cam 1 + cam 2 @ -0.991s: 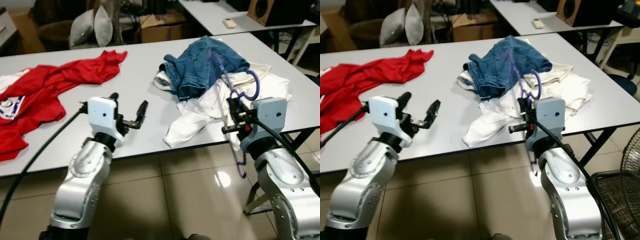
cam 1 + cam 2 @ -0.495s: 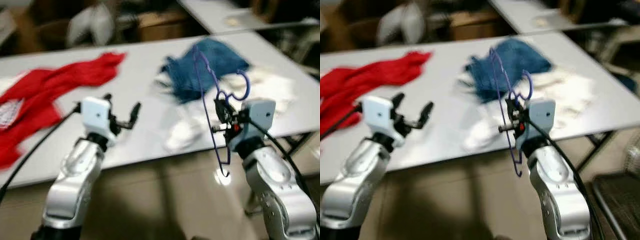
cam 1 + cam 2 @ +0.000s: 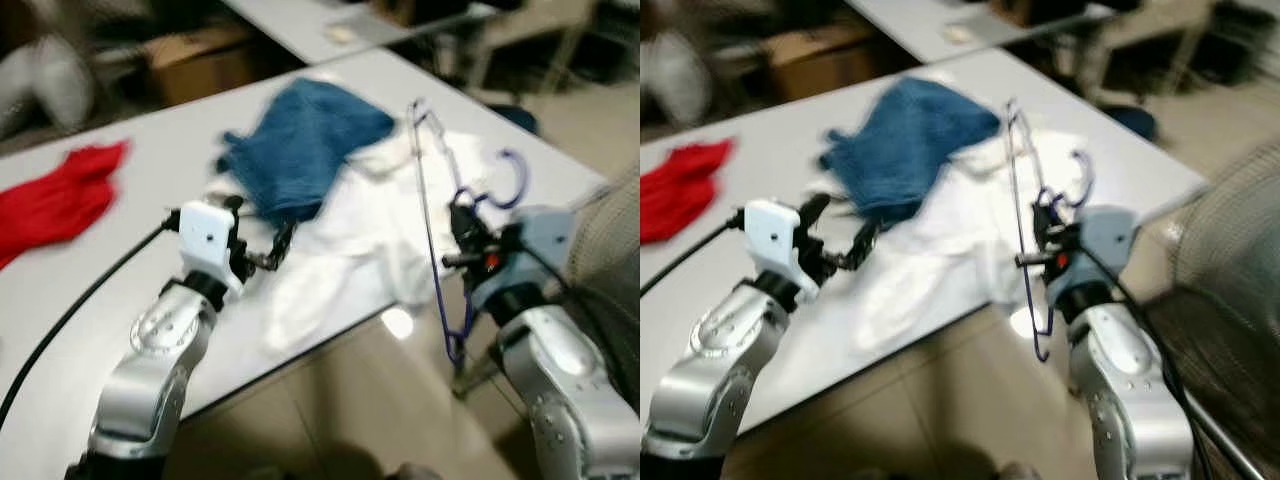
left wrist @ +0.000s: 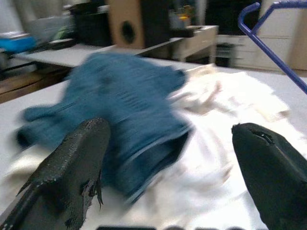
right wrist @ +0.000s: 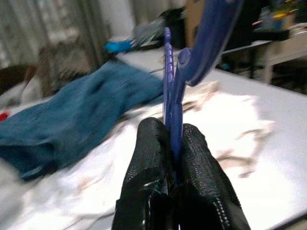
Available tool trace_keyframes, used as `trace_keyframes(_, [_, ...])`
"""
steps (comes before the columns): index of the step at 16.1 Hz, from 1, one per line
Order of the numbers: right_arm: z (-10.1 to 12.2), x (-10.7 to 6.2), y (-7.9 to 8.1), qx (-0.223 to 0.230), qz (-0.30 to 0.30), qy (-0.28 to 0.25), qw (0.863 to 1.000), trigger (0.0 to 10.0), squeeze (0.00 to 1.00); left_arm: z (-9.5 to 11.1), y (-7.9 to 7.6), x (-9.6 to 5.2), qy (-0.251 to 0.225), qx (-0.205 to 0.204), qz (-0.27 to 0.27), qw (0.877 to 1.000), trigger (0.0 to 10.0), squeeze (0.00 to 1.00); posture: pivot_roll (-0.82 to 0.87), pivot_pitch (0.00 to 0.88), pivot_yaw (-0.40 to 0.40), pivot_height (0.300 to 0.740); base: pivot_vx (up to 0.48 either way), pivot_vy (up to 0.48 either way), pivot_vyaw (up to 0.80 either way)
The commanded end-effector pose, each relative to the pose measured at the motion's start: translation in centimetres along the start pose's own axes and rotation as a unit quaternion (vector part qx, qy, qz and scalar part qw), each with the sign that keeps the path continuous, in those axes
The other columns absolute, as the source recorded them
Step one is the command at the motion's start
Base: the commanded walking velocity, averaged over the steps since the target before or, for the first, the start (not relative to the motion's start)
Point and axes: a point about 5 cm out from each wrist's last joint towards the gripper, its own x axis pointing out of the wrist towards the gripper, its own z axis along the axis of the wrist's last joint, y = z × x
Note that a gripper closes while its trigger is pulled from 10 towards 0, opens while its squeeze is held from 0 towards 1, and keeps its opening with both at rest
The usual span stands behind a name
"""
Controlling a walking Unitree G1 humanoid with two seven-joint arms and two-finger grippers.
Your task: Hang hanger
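Note:
A thin blue-purple hanger [image 3: 432, 230] stands nearly upright in front of the table's near edge, its hook [image 3: 508, 180] curling to the right. My right gripper [image 3: 463, 222] is shut on the hanger near the neck; in the right wrist view the two black fingers [image 5: 165, 158] pinch the blue bar [image 5: 176, 91]. My left gripper [image 3: 262, 235] is open over the table, with nothing between its fingers [image 4: 72, 167]. Ahead of it lie a blue denim garment [image 3: 300, 145] and white cloth [image 3: 350, 240].
The grey table [image 3: 100, 300] runs across the view, with a red garment [image 3: 60, 200] at the far left. A mesh fan guard [image 3: 1230, 260] stands at the right by the table's corner. Further tables and a cardboard box [image 3: 200, 70] are behind. Tiled floor [image 3: 360, 410] lies below.
The camera has swung to the right, so the whole scene has shifted left and blurred. The right gripper still holds the hanger, which stands about as high and upright as a second ago.

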Motion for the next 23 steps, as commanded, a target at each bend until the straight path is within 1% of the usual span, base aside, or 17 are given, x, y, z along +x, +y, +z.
trace_keyframes(1, [0.2, -0.3, -0.5, -0.002, -0.011, 0.002, 1.0, 10.0, 0.0, -0.2, -0.5, 0.0, 0.004, -0.001, -0.01, 1.0, 10.0, 0.45, -0.17, 0.08, 0.082, 0.74, 0.281, 0.0, 0.0])
trace_keyframes(2, [0.2, -0.3, -0.6, -0.014, -0.012, 0.004, 1.0, 10.0, 0.0, -0.2, -0.4, 0.0, 0.005, -0.001, -0.008, 1.0, 10.0, 0.45, -0.17, 0.078, 0.084, 0.74, 0.244, 0.0, 0.0])
trace_keyframes(4, [0.2, -0.2, -0.9, -0.065, -0.011, 0.017, 0.998, 10.0, 0.0, -0.2, 0.7, 0.2, 0.001, 0.009, 0.031, 0.999, 10.0, 0.45, -0.18, 0.078, 0.086, 0.74, 0.0, 0.0, 0.0])
trace_keyframes(5, [0.2, 0.0, -0.9, -0.056, -0.001, 0.018, 0.998, 10.0, 0.0, 0.3, 1.5, 0.3, -0.015, 0.032, 0.045, 0.998, 10.0, 0.6, -0.18, 0.077, 0.086, 0.74, 0.0, 0.0, 0.0])
trace_keyframes(6, [0.2, -0.1, -1.0, -0.06, 0.002, 0.02, 0.998, 10.0, 0.0, 0.6, 1.7, 0.3, -0.025, 0.049, 0.036, 0.998, 10.0, 1.0, -0.18, 0.076, 0.086, 0.74, 0.0, 0.0, 0.0])
trace_keyframes(7, [0.5, -0.1, -0.9, -0.068, 0.017, 0.007, 0.998, 10.0, 0.0, 0.6, 1.7, 0.3, -0.017, 0.072, 0.027, 0.997, 10.0, 1.0, -0.18, 0.075, 0.087, 0.74, 0.0, 0.0, 0.0])
trace_keyframes(9, [0.3, 0.0, -0.9, -0.1, 0.041, 0.011, 0.994, 10.0, 0.0, -0.9, 1.3, 0.7, 0.034, 0.142, -0.012, 0.989, 10.0, 1.0, -0.18, 0.074, 0.085, 0.74, 0.0, 0.0, 0.0])
trace_keyframes(10, [0.3, 0.1, -0.9, -0.103, 0.044, 0.013, 0.994, 10.0, 0.0, -1.3, 1.4, 1.0, 0.048, 0.154, -0.018, 0.987, 10.0, 0.81, -0.18, 0.076, 0.079, 0.74, 0.0, 0.0, 0.0])
trace_keyframes(11, [0.3, 0.2, -1.0, -0.104, 0.044, 0.014, 0.994, 10.0, 0.0, -1.5, 1.6, 1.6, 0.06, 0.191, -0.023, 0.98, 10.0, 0.2, -0.18, 0.077, 0.079, 0.74, 0.0, 0.0, 0.0])
trace_keyframes(12, [0.3, 0.3, -1.0, -0.105, 0.045, 0.015, 0.993, 10.0, 0.0, -1.6, 1.8, 2.0, 0.068, 0.194, -0.024, 0.978, 10.0, 0.0, -0.18, 0.078, 0.079, 0.74, 0.0, 0.0, 0.0])
trace_keyframes(13, [0.2, 0.2, -0.9, -0.105, 0.052, 0.018, 0.993, 10.0, 0.0, -1.5, 2.5, 2.9, 0.08, 0.207, -0.015, 0.975, 10.0, 0.0, -0.18, 0.08, 0.083, 0.74, 0.0, 0.0, 0.0])
trace_keyframes(14, [0.1, 0.2, -0.8, -0.102, 0.061, 0.022, 0.993, 10.0, 0.0, -1.6, 3.0, 3.3, 0.094, 0.236, -0.015, 0.967, 10.0, 0.0, -0.18, 0.081, 0.083, 0.74, 0.0, 0.0, 0.0])
trace_keyframes(15, [0.1, 0.1, -0.8, -0.104, 0.064, 0.024, 0.992, 10.0, 0.0, -1.6, 3.1, 3.4, 0.099, 0.237, -0.013, 0.966, 10.0, 0.0, -0.18, 0.082, 0.084, 0.74, 0.0, 0.0, 0.0])
trace_keyframes(16, [0.0, 0.0, -0.8, -0.106, 0.07, 0.024, 0.992, 10.0, 0.0, -1.3, 3.5, 3.6, 0.093, 0.223, 0.001, 0.97, 0.0, 0.0, -0.18, 0.082, 0.086, 0.74, 0.0, 0.0, 0.0])
trace_keyframes(17, [0.0, 0.0, -0.7, -0.111, 0.074, 0.023, 0.991, 10.0, 0.0, -1.1, 3.6, 3.8, 0.085, 0.197, 0.007, 0.977, 0.0, 0.0, -0.18, 0.083, 0.088, 0.74, 0.0, 0.0, 0.0])
trace_keyframes(19, [0.0, -0.1, -0.6, -0.114, 0.077, 0.022, 0.99, 10.0, 0.0, -1.1, 3.6, 3.9, 0.083, 0.175, 0.001, 0.981, 0.0, 0.0, -0.18, 0.084, 0.09, 0.74, 0.0, 0.0, 0.0])
trace_keyframes(23, [-0.1, -0.1, -0.6, -0.122, 0.081, 0.022, 0.989, 10.0, 0.0, -1.2, 3.8, 4.2, 0.083, 0.176, 0.006, 0.981, 0.0, 0.0, -0.19, 0.075, 0.092, 0.74, 0.0, 0.0, 0.0])
